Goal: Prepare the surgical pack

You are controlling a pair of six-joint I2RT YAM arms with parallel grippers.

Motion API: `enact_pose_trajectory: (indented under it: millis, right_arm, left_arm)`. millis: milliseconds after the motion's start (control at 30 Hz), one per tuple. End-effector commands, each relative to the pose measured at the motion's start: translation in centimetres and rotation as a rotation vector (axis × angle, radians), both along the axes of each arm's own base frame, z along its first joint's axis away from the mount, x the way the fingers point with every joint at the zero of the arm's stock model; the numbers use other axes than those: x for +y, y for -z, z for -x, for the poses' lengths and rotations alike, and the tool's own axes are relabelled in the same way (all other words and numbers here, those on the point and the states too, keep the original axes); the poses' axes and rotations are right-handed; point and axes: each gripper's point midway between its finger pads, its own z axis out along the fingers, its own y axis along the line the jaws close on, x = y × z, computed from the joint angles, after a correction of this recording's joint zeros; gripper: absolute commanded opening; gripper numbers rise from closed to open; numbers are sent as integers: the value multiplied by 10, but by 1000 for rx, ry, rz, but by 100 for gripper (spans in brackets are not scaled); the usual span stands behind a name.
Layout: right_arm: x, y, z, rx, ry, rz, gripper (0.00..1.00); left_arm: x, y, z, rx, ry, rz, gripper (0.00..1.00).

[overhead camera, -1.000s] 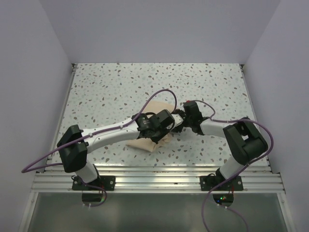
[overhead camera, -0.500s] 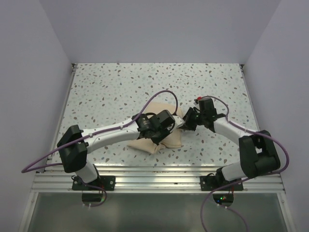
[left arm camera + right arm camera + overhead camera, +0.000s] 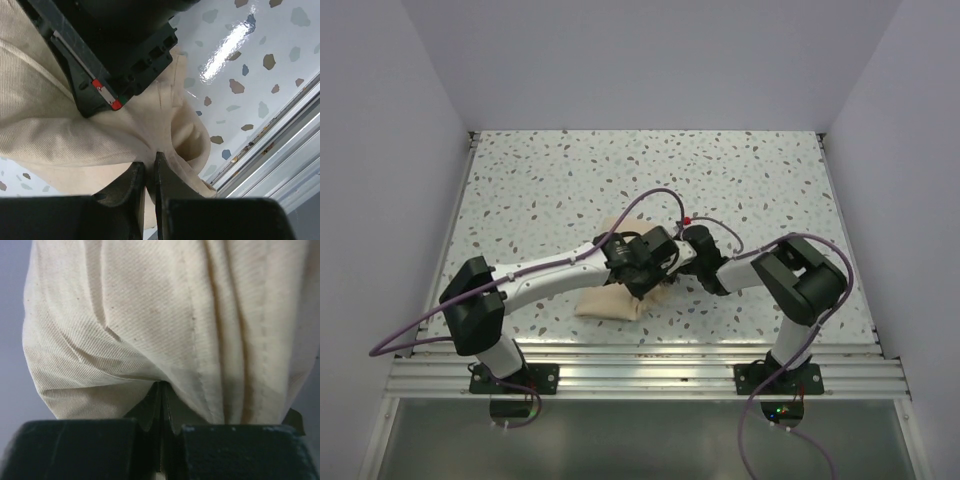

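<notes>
Large tan woven wrap sheet (image 3: pixel 605 303) lies bunched; I've got left gripper (image 3: pixel 149 172) and right gripper (image 3: pixel 161 395) both clamped tight on its folds.

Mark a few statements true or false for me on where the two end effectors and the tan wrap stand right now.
1. The right end effector is closed on a fold of the tan wrap. True.
2. The left end effector hangs open, clear of the tan wrap. False: its fingers pinch the cloth's edge.
3. The tan wrap lies spread flat across the table. False: it is bunched into a bundle beneath the two wrists.
4. Both end effectors meet at the tan wrap near the table's middle. True.
5. A metal tray stands uncovered beside the tan wrap. False: no tray shows in any view.
</notes>
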Motion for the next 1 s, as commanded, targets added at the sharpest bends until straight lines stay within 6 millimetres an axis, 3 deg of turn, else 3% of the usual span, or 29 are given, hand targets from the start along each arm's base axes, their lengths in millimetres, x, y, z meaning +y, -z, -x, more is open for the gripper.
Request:
enact_pose_trajectory:
  millis: [0,67,100,167,200,367,600,667,700,733,867,967]
  right_arm:
    - [-14,-2,-23,-13,134,2,0]
    - [-31,-15,-26,-78,135,68,0]
    - [-45,0,-14,-12,123,157,0]
    - [-62,-19,-21,-79,90,202,0]
    - [-72,-12,-7,-20,46,246,0]
    - [-101,-27,9,-43,-109,382,0]
    - [-114,-31,22,-61,-152,395,0]
    - [-114,-36,17,-62,-124,385,10]
    - [-113,-39,15,-67,-116,375,19]
    - [-111,-45,9,-74,-106,371,21]
    - [-114,-54,2,-43,-108,387,42]
    - [-122,-59,-3,-45,-103,394,52]
  left_arm:
    - [-50,-31,2,-32,93,210,0]
    - [-47,-26,2,-28,90,196,0]
    - [-47,-26,3,-26,89,195,0]
    - [-41,-22,1,-40,70,179,0]
    - [-39,-22,2,-40,69,180,0]
    - [-31,-24,0,-57,45,178,0]
    - [-26,-29,0,-60,37,192,0]
    - [-26,-28,4,-35,34,198,0]
    - [-24,-25,6,-19,27,198,7]
    - [-22,-25,7,-5,1,204,31]
    - [-16,-33,13,97,-77,306,60]
    - [-2,-45,-3,97,-207,369,79]
